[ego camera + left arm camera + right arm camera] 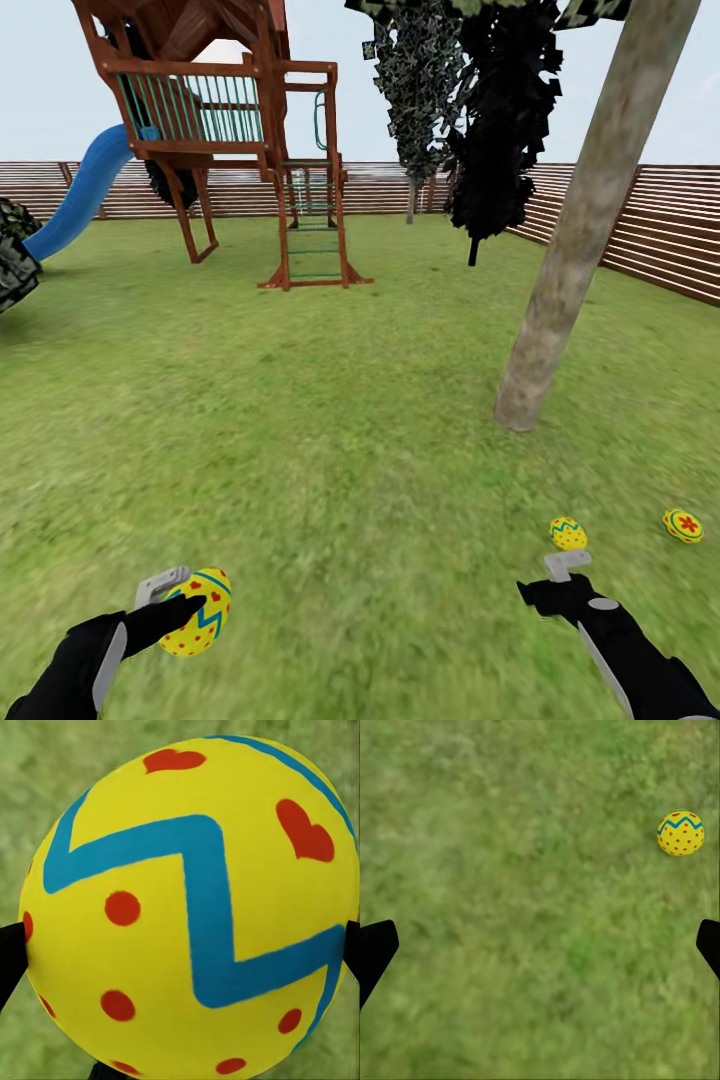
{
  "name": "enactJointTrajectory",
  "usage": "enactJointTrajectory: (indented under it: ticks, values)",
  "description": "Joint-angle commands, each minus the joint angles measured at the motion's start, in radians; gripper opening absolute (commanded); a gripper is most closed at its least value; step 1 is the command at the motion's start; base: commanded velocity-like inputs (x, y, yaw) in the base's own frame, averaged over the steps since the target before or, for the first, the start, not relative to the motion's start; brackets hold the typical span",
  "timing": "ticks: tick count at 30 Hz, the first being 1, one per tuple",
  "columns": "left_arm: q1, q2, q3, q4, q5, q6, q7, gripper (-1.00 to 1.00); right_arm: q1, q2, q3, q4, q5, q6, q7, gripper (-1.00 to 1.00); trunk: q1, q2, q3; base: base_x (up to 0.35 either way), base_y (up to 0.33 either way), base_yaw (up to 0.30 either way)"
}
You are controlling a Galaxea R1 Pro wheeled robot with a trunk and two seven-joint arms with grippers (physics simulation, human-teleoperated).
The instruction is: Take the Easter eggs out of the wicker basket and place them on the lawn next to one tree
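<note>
My left gripper (190, 602) is low at the near left, shut on a yellow Easter egg (201, 612) with a teal zigzag and red hearts. In the left wrist view this egg (187, 907) sits between both dark fingertips (10, 952). Two more Easter eggs lie on the lawn (340, 440) near the slanted grey-brown tree (575, 260): one (568, 533) just beyond my right gripper (548, 580), the other (683, 525) further right. The right gripper (541, 949) is open over grass, and a dotted egg (681, 832) lies off to one side. The wicker basket is out of view.
A wooden playset (240, 130) with a blue slide (80, 200) stands far back left. A brown slat fence (640, 230) runs along the back and right. A near-black conifer (500, 120) and a slim tree (412, 100) stand behind. A dark shrub (15, 255) is at the left edge.
</note>
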Motion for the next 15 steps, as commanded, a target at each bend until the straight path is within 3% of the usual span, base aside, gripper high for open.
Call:
enactJointTrajectory:
  ticks: [1,15]
  values:
    - [-0.001,0.000,0.005,-0.001,-0.003,0.006,-0.007,-1.00,0.000,-0.001,0.001,-0.002,0.007,0.006,0.003,1.00,0.001,-0.001,-0.001,0.343,0.000,0.000]
    - [-0.001,-0.005,0.003,0.002,-0.004,0.006,-0.007,-1.00,0.000,-0.002,0.000,-0.001,0.007,0.003,0.003,1.00,0.001,-0.001,-0.001,0.343,0.000,0.000]
